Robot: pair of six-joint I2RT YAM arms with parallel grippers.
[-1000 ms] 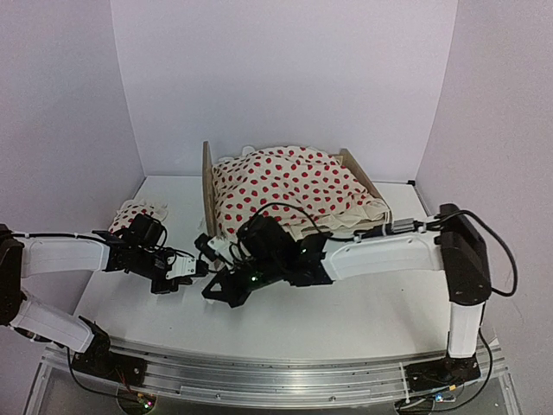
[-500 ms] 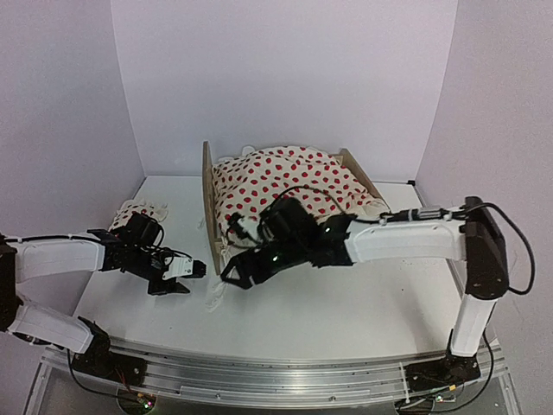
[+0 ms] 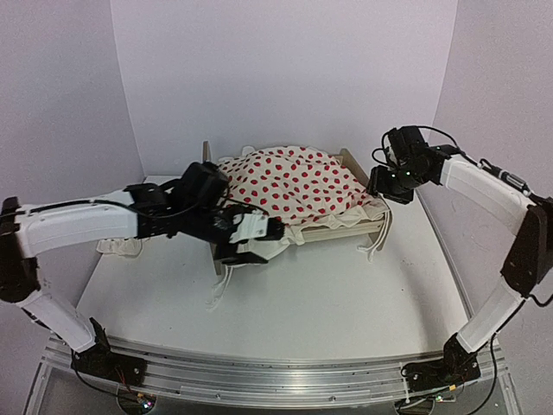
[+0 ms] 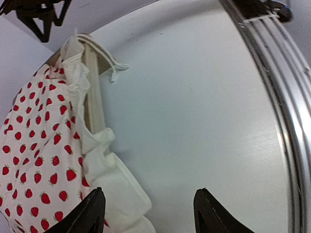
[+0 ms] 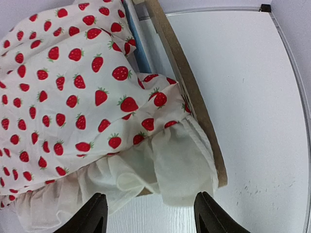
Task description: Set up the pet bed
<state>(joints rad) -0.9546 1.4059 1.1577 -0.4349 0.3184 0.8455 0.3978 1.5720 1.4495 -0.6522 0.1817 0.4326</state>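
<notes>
both my jaws hang released beside the blanket (image 3: 294, 181) on the pet bed (image 5: 192, 97); straightening it seems in hand, so next i pinch its ruffle (image 5: 160, 170).

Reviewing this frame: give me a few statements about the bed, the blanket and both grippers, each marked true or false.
1. The strawberry-print blanket lies draped over the pet bed. True.
2. The left gripper is shut on the blanket's ruffle. False: its jaws stand open with nothing between them, above the ruffled edge.
3. The right gripper is open and empty. True.
4. The right gripper hangs over bare table, far from the bed. False: it is above the blanket's ruffled edge at the bed's end board.
</notes>
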